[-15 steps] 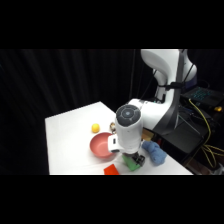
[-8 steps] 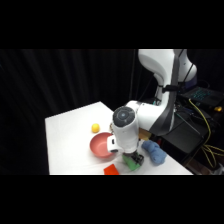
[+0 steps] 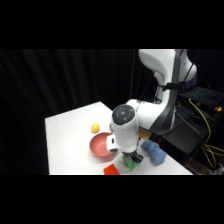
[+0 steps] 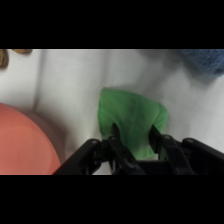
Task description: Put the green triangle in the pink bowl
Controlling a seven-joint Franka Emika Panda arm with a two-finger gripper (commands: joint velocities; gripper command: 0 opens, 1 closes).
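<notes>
Grasping step: jaws straddle the green triangle [image 4: 132,120] just beside the pink bowl [image 4: 22,142], not visibly clamped; next, close and lift.

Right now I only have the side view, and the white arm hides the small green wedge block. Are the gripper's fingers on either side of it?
Observer: Yes. In the wrist view the two black fingers stand either side of the green wedge block.
Operator: Has it closed on the block?
Observer: Cannot tell; the fingertips overlap the green, but contact is unclear.
Operator: Where is the round pink bowl from there?
Observer: The pink bowl fills the wrist view's lower left, apart from the block, with bare white table between them.
</notes>
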